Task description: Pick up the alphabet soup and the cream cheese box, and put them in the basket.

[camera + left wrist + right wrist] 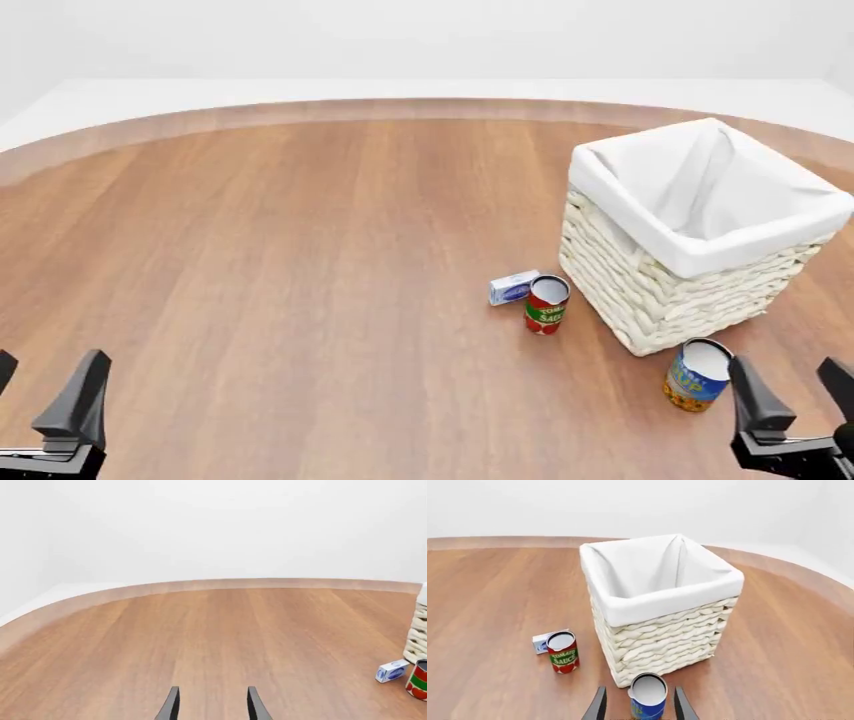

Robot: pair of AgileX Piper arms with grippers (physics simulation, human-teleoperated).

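The alphabet soup (698, 375) stands upright at lower right, just left of the right end effector (794, 385) — the nearer arm. Both end effectors, the left end effector (47, 385) included, are spread apart, holding nothing.

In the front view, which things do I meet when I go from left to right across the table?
left gripper → cream cheese box → tomato sauce can → alphabet soup → right gripper. The basket overlaps several, so I omit it.

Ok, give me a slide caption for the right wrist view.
Open right hand approaching the alphabet soup in front of the basket.
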